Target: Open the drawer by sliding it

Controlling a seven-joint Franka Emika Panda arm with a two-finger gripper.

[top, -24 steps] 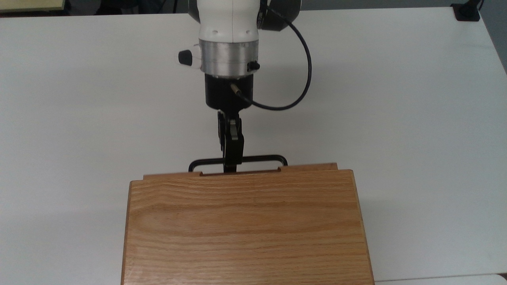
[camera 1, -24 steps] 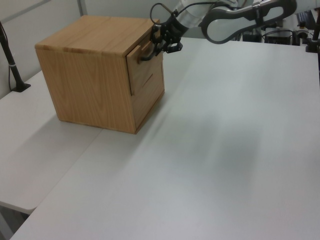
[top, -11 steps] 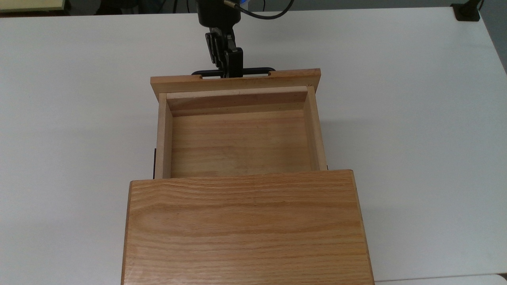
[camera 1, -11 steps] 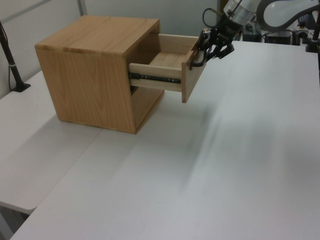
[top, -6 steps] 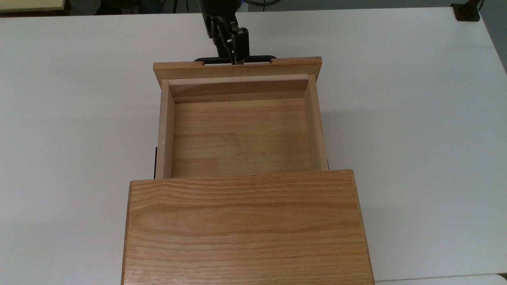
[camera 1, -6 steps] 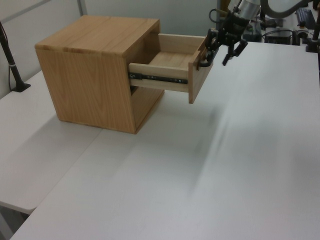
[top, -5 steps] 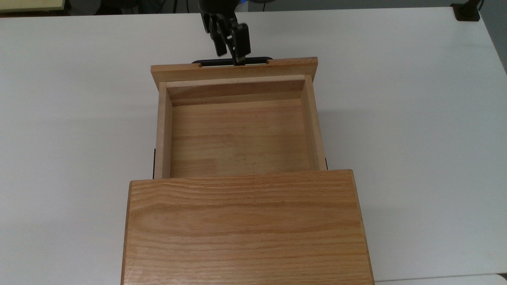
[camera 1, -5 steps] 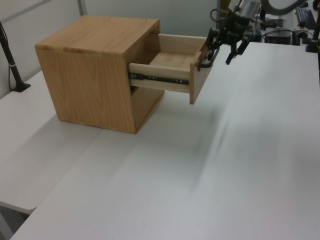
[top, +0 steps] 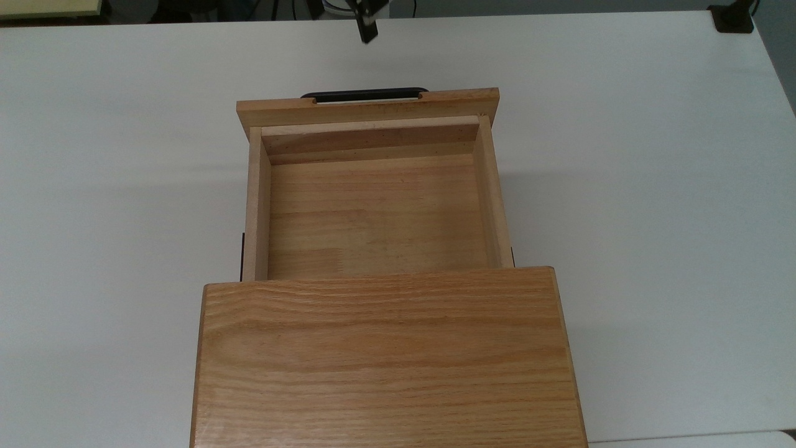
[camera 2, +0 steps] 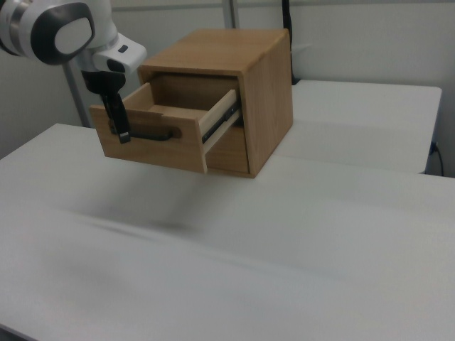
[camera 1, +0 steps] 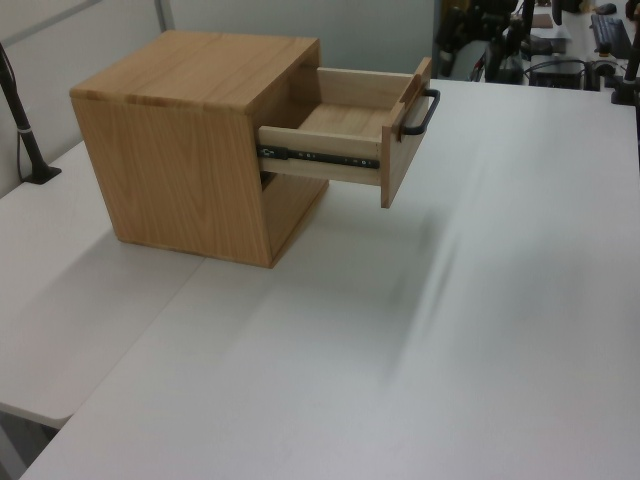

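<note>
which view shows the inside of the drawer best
The top view: it looks straight down into the drawer, showing its bare floor and the front and side inner walls. The left view shows the side rail, the handle and a slice of floor. The right view shows mostly the front panel and inner back.

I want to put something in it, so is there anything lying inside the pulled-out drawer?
No, the top view shows the drawer with only its bare wooden floor inside.

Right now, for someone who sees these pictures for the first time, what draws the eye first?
First, the drawer, pulled far out of the oak cabinet and empty inside. Its black bar handle stands free, and the gripper hangs in front of it in the right view, apart from it.
</note>
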